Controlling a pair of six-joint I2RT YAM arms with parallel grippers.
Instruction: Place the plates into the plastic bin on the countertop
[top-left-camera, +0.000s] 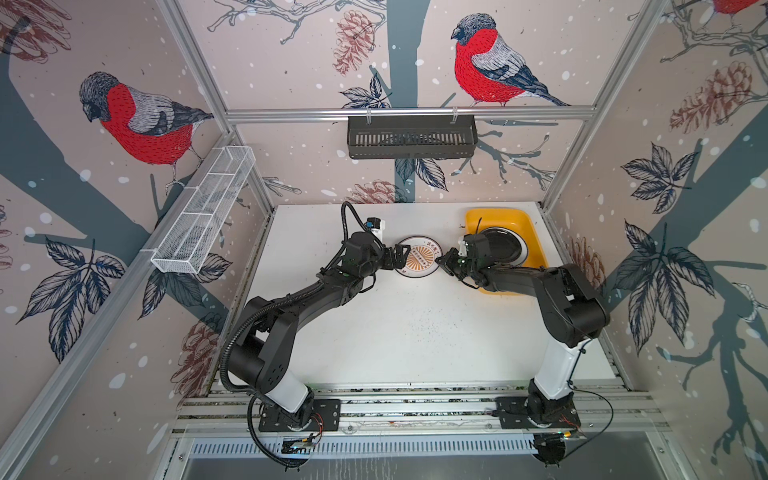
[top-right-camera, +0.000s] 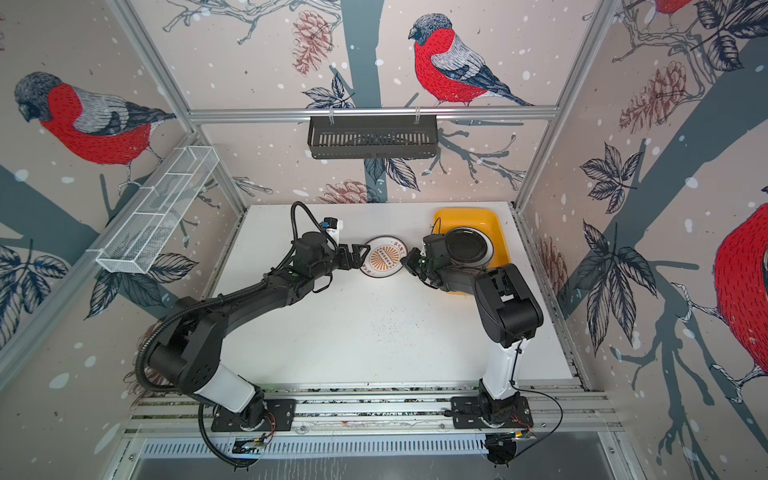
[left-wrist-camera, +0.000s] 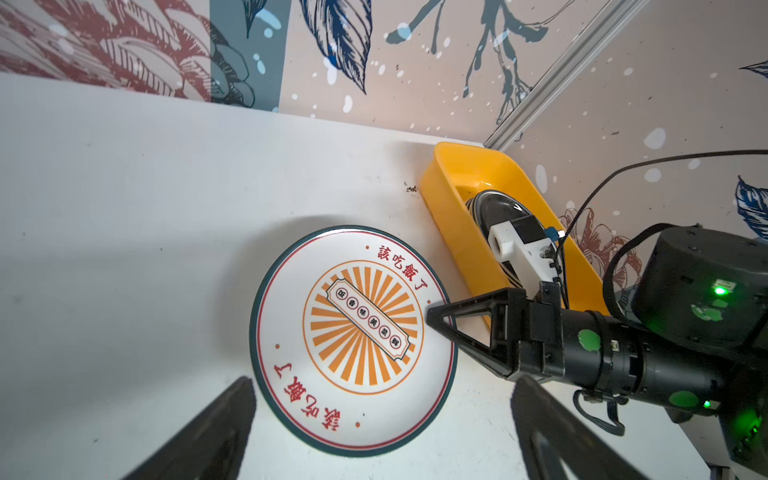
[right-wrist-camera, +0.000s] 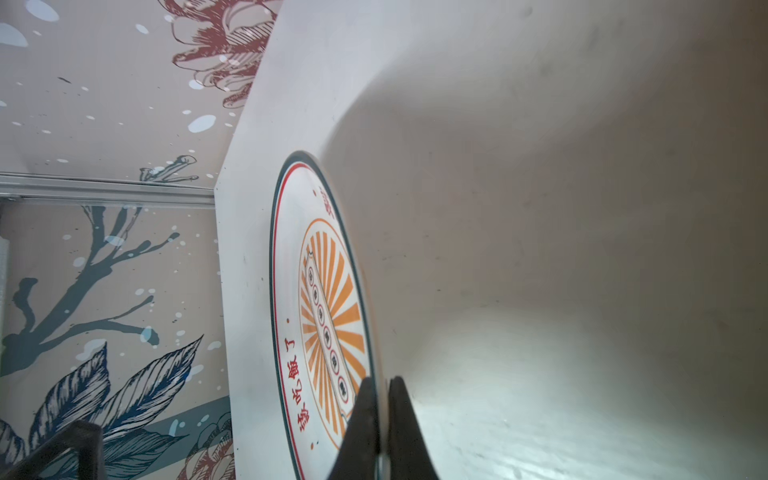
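Observation:
One plate (top-left-camera: 417, 255) (top-right-camera: 384, 257), white with a dark green rim and an orange sunburst centre, is held just above the countertop (top-left-camera: 395, 332) between my two grippers. My right gripper (top-left-camera: 442, 261) (right-wrist-camera: 380, 380) is shut on the plate's right rim (left-wrist-camera: 432, 311), one finger above it and one below. At the plate's left edge my left gripper (top-left-camera: 401, 255) (left-wrist-camera: 382, 382) stands open, its fingers (left-wrist-camera: 232, 415) well above the rim without touching it. The yellow-orange plastic bin (top-left-camera: 498, 216) (left-wrist-camera: 457, 174) sits at the back right and holds a black plate (top-left-camera: 503, 245) on top of others.
A black slotted basket (top-left-camera: 411, 135) hangs on the back rail. A white wire rack (top-left-camera: 203, 208) is fixed to the left wall. Dark specks (top-left-camera: 424, 328) are scattered mid-countertop. Aluminium framing (top-left-camera: 415, 399) edges the front, where both arm bases stand.

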